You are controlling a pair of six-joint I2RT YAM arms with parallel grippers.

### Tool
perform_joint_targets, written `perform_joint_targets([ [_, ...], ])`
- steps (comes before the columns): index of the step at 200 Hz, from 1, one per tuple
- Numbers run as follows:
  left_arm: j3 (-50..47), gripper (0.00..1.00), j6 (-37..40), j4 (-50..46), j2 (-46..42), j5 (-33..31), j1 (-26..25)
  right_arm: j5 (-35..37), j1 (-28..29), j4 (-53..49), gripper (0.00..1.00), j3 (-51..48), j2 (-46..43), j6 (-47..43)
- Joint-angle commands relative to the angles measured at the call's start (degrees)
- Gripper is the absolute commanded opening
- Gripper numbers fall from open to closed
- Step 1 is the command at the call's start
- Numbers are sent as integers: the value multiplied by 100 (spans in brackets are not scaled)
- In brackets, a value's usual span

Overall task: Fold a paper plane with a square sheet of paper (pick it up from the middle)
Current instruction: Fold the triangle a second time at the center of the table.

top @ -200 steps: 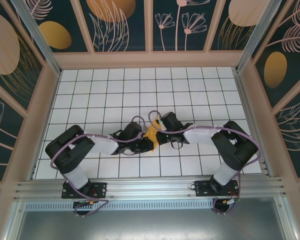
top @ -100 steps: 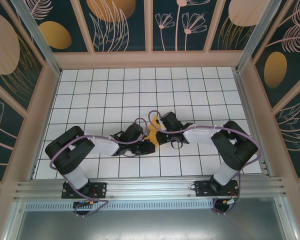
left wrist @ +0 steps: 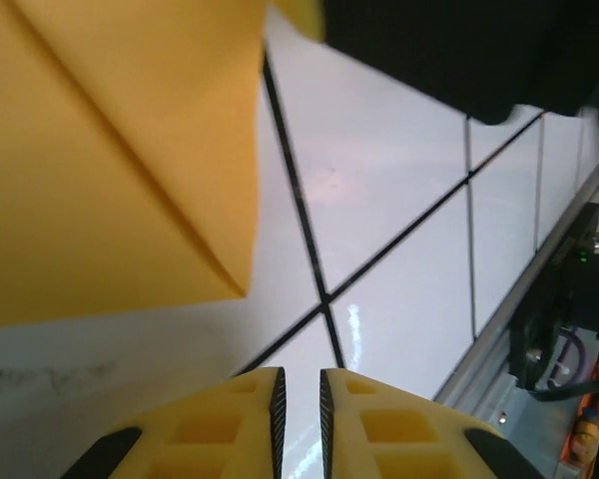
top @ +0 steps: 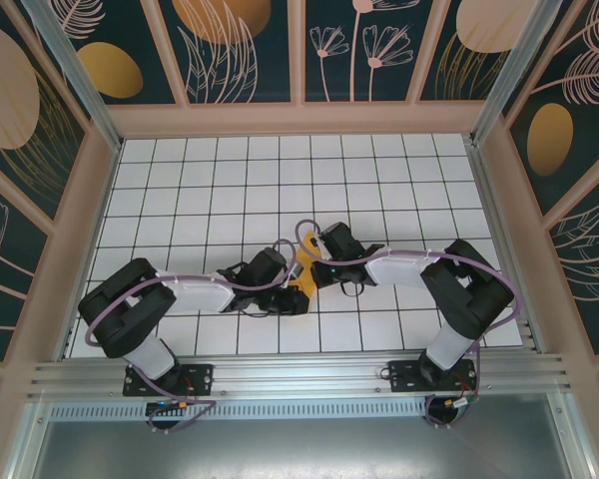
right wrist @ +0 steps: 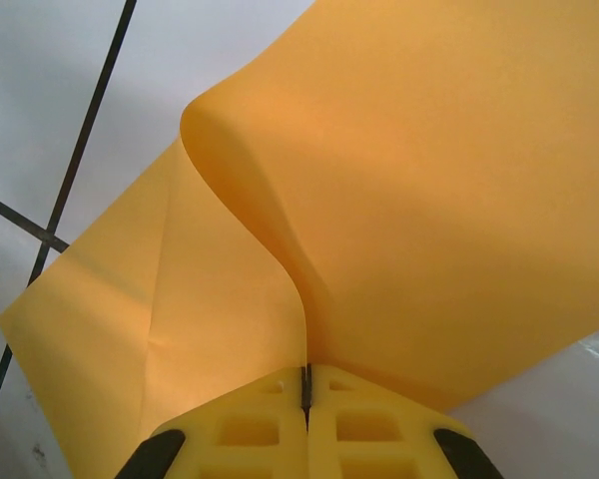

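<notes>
I see the paper (right wrist: 399,200), creased, lying near the middle of the table (top: 230,180) between my two grippers, with one flap curled up. My right gripper (right wrist: 306,384) is pinched tight on that flap's edge. My left gripper (left wrist: 299,399) sits just beside the paper, jaws a slit apart, gripping nothing.

- left arm (top: 195,291) is stretched low toward the middle, elbow poking out to its own side
- left gripper (left wrist: 299,384): yellow fingers just a slit apart, nothing between them
- right arm (top: 409,267) pretty much mirrors it
- right gripper (right wrist: 306,379): fingers pressed together, pinching a fold of the orange paper (right wrist: 429,200)
- the two grippers sit just beside each other
</notes>
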Motion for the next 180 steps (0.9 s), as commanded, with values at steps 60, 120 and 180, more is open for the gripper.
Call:
perform_joint_targets([
  [60,331,18,-328,149,-662,-570,1060,157,-57,-239,7,1,140,-47],
  [120,427,18,-1113,1652,401,-346,1162,148,-53,-210,7,-31,137,-30],
  [180,598,19,-1222,2103,1223,-169,1162,126,-57,-207,7,-40,150,-33],
])
